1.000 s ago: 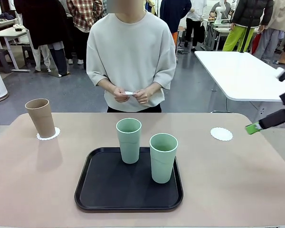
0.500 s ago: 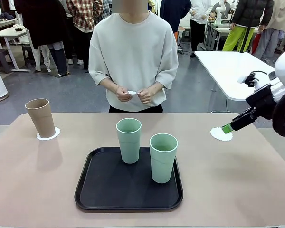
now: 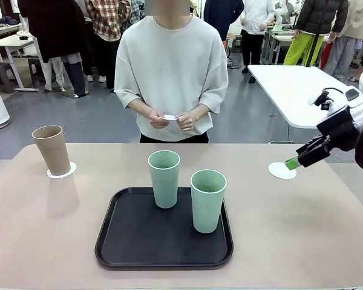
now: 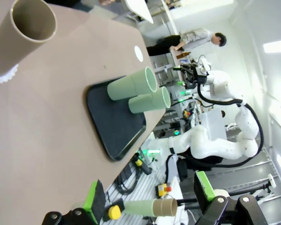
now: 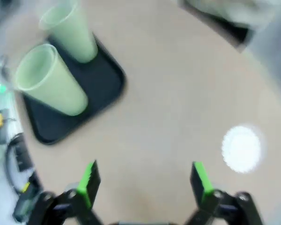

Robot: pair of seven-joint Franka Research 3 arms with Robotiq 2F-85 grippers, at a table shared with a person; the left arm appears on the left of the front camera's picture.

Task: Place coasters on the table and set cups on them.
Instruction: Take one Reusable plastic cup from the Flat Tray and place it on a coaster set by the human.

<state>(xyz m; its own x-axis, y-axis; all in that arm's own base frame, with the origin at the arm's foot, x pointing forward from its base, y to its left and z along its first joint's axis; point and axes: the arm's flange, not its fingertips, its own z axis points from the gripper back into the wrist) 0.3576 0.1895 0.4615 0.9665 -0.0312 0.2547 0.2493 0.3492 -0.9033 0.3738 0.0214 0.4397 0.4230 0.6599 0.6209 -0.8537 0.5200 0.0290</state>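
A tan cup [image 3: 51,149] stands on a lacy white coaster [image 3: 62,170] at the table's [image 3: 42,241] far left. Two mint green cups [image 3: 164,178] [image 3: 207,200] stand upright on a black tray [image 3: 109,235] mid-table. A bare coaster [image 3: 282,170] lies at the far right, and my right gripper [image 3: 295,161] hovers just above its right edge, open and empty. The right wrist view, blurred, has that coaster [image 5: 242,147] beyond the gripper [image 5: 144,180], with the mint cups [image 5: 49,79] to the left. My left gripper [image 4: 149,192] is open and empty, far from the tan cup [image 4: 23,33]. The person's hands hold another coaster [image 3: 168,117].
The person stands at the table's far edge, behind the tray. A white rectangular table [image 3: 302,90] stands behind my right arm. Bare tabletop lies between the tray and each coaster.
My right arm has swung in from the picture's right edge to the bare coaster's right side. Cups and coasters have not moved.
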